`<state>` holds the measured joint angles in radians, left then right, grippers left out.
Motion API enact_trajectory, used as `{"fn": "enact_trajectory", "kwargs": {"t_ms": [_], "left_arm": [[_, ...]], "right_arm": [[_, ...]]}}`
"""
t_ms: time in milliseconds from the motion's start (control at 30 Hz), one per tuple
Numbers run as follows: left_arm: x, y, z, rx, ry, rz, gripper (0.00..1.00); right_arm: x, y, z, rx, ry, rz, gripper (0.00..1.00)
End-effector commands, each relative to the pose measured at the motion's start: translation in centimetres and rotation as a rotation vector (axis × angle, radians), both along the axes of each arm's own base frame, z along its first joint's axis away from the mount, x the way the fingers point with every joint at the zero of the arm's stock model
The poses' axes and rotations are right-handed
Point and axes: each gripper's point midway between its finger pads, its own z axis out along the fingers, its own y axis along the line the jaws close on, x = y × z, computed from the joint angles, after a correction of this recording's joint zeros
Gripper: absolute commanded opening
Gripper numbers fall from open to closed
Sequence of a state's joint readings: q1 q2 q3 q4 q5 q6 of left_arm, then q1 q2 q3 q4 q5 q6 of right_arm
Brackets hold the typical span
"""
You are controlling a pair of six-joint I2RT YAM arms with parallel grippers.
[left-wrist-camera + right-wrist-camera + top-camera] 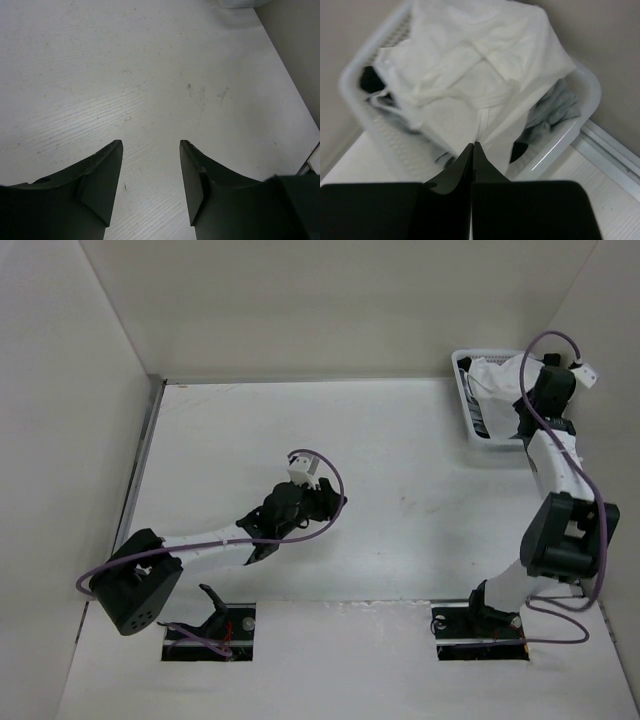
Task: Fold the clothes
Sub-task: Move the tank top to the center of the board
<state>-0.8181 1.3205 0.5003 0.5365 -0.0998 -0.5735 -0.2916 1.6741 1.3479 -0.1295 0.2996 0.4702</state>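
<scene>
1. My left pincer (150, 145) hovers over the bare table (150, 65), jaws partly open, holding nothing.
2. My right pincer (472, 145) is pressed fully closed, its tips at a crease in the clothes (470, 75). Whether cloth is caught between them I cannot tell.
3. From above, my own right wrist hides those tips.
4. The clothes lie heaped in the basket (560, 142) at the table's far right corner, draped over its far rim.
5. Beneath them, a grey garment (560, 105) and a black one (370, 77) show only in part.
</scene>
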Motion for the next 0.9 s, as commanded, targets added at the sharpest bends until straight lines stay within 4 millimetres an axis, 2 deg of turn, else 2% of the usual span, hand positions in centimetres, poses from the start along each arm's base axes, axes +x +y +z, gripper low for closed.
{"fn": "enact_trajectory", "kwargs": {"t_ms": [0, 100, 200, 267, 367, 433, 500, 567, 667, 767, 867], "left_arm": [[0.4, 0.0, 1.3, -0.052, -0.031, 0.009, 0.47], [0.8, 0.5, 1.6, -0.057, -0.035, 0.028, 0.47], [1.1, 1.0, 2.3, -0.072, -0.047, 0.047, 0.46], [1.4, 1.7, 3.0, -0.083, -0.057, 0.073, 0.46], [1.8, 3.4, 4.2, -0.097, -0.062, 0.136, 0.45], [2.1, 5.2, 5.2, -0.108, -0.072, 0.198, 0.45], [2.5, 7.3, 6.5, -0.127, -0.087, 0.261, 0.45], [2.7, 9.3, 7.6, -0.152, -0.097, 0.314, 0.45], [2.8, 11.7, 8.6, -0.180, -0.097, 0.364, 0.46], [3.0, 12.6, 7.7, -0.169, -0.063, 0.382, 0.46], [3.6, 12.7, 5.5, -0.134, -0.006, 0.393, 0.46]], "right_arm": [[-1.8, 6.1, 14.0, -0.091, -0.350, 0.112, 0.00], [-5.7, 12.1, 19.5, -0.107, -0.476, 0.233, 0.00], [-10.5, 18.3, 23.6, -0.093, -0.585, 0.377, 0.00], [-13.8, 22.4, 25.8, -0.064, -0.638, 0.492, 0.00], [-18.5, 27.3, 28.8, -0.018, -0.708, 0.657, 0.00], [-21.7, 29.8, 30.8, 0.022, -0.760, 0.752, 0.00], [-23.9, 31.9, 31.8, 0.066, -0.782, 0.825, 0.00], [-25.0, 33.9, 31.6, 0.087, -0.769, 0.878, 0.00], [-24.6, 37.2, 28.9, 0.104, -0.713, 0.933, 0.01], [-21.9, 39.8, 23.9, 0.127, -0.617, 0.947, 0.01], [-17.5, 42.2, 18.0, 0.206, -0.492, 0.961, 0.00]]}}
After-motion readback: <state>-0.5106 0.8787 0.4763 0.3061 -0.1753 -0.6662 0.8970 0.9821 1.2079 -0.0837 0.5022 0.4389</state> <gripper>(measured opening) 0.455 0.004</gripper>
